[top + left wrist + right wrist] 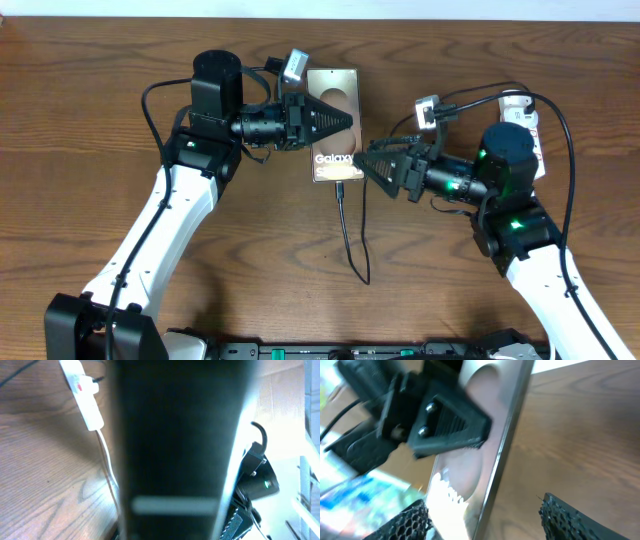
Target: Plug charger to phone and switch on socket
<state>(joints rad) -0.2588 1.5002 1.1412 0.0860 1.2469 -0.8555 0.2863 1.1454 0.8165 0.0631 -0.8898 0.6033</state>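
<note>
While the connection is made, the left gripper [333, 120] is closed on the upper part of the phone [335, 162]. One pad presses on its lit screen, probably so that the phone cannot slide when the plug is pushed in. The phone does not lie on the table [100, 60] but is held up well above it. The charger [350, 235] runs as a thin black line from the phone's lower edge toward the front of the table. Its tip meets this edge, but it cannot be told if it is fully seated. The right gripper [370, 165] stands just beside the lower right corner of the phone, jaws wide apart and holding nothing, with its mesh fingers [412, 520] on either side of the phone's end. The socket [89, 410] lies far to the right, behind the right arm and well apart from the phone. No gripper touches it, so the switching seems to be not yet done, and the right arm is the nearer one for it.
</note>
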